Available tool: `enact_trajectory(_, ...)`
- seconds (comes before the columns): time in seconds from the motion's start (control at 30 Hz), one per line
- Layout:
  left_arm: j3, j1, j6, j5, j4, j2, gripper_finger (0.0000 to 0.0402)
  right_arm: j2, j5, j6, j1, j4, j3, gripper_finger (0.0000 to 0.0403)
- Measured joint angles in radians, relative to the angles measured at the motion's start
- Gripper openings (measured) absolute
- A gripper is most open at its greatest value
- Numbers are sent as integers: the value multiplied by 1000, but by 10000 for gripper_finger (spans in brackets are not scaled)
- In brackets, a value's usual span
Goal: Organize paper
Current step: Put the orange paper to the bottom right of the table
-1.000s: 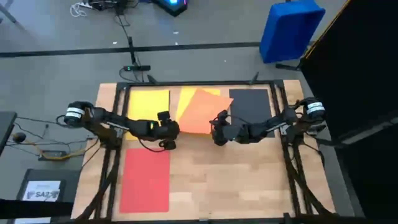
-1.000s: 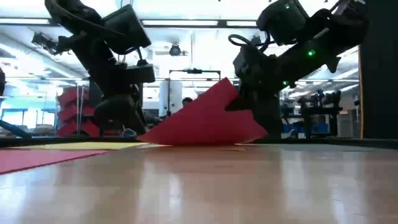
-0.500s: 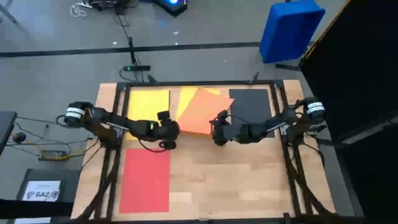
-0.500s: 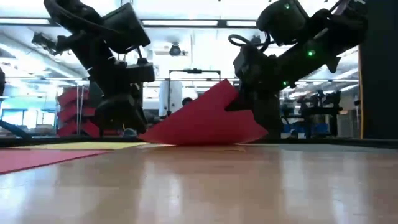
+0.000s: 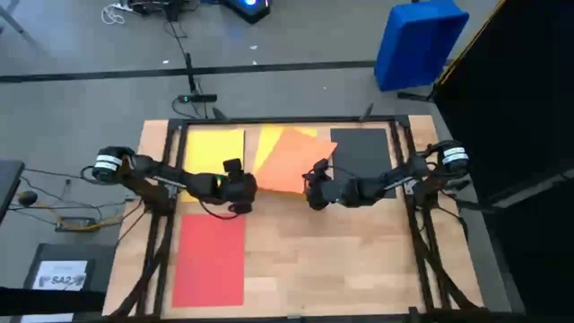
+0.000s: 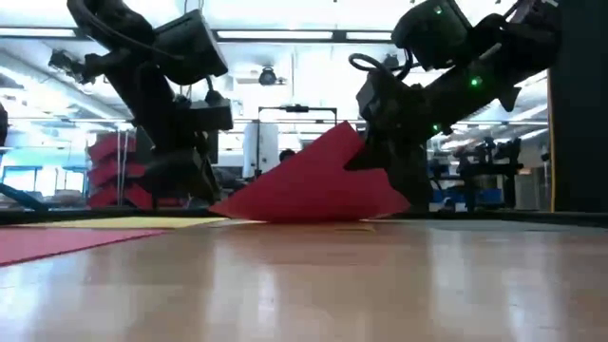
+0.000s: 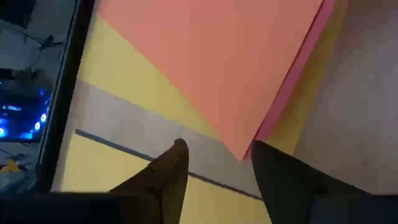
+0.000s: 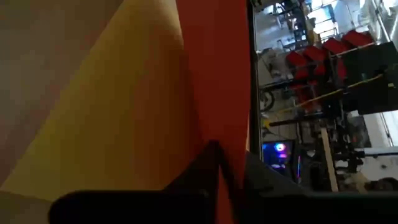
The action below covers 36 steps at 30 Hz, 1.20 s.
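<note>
An orange sheet (image 5: 291, 160) lies askew over a yellow sheet (image 5: 267, 148) at the far middle of the table. Its right side is raised, and in the low view it stands as a slanted sheet (image 6: 318, 185). My right gripper (image 5: 314, 187) is shut on it. My left gripper (image 5: 249, 188) is open at the sheet's left corner (image 7: 244, 152). That corner lies between the fingertips (image 7: 179, 152); whether they touch it I cannot tell. Another yellow sheet (image 5: 213, 148), a black sheet (image 5: 360, 151) and a red sheet (image 5: 209, 260) lie flat on the wood. My right gripper pinches the orange sheet's near right edge (image 8: 214, 134) between its two shut fingers, coming from the table's right and slanting down. The held side is lifted with a corner (image 6: 344, 125) up, while the opposite edge (image 6: 285, 217) rests on the table.
A blue bin (image 5: 420, 40) stands on the floor beyond the far right corner. A dark box with a white label (image 5: 63, 274) sits left of the table. Bare wood (image 5: 341, 260) stretches across the near right half. Black frame rails (image 5: 417, 242) run along both sides.
My left gripper has turned a little at the wrist without shifting its place. The orange sheet stays raised in my right gripper as before.
</note>
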Motion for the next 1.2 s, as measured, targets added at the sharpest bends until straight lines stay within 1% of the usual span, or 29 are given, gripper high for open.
enact_trajectory(0.13, 0, 0, 5, 1, 4, 0, 158, 0, 0, 0, 0, 0, 0, 0)
enact_trajectory(0.37, 0, 0, -8, 6, -80, 0, 158, 0, 0, 0, 0, 0, 0, 0)
enact_trajectory(0.7, 0, 0, 3, 6, 1, 0, 158, 0, 0, 0, 0, 1, 0, 0)
enact_trajectory(1.03, 0, 0, 7, 18, -2, 0, 158, 0, 0, 0, 0, 1, 0, 0)
enact_trajectory(1.2, 0, -1, 8, -9, 24, 0, 158, 0, 0, 0, 0, 1, 0, 0)
